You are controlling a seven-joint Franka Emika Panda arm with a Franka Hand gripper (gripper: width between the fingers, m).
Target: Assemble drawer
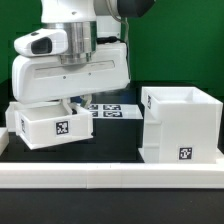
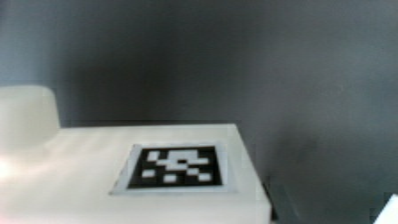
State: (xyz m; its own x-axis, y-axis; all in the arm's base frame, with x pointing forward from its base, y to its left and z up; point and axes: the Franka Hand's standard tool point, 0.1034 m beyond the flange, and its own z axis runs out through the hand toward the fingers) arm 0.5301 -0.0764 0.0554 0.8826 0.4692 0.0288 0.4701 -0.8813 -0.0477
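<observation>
A small white drawer tray (image 1: 52,127) with a square tag on its front sits at the exterior view's left, slightly tilted. My gripper (image 1: 68,104) comes straight down onto its top wall, under the big white hand. The fingertips are hidden by the tray, and the jaws look closed on its wall. In the wrist view the tray's tagged face (image 2: 178,168) fills the lower part, very close, and no fingers show. The tall white housing box (image 1: 183,125) stands open-topped at the exterior view's right, apart from the tray. The second tray is mostly hidden behind the first.
The marker board (image 1: 108,108) lies flat on the black table behind, between tray and box. A long low white rail (image 1: 110,176) runs along the front edge. A green wall stands behind.
</observation>
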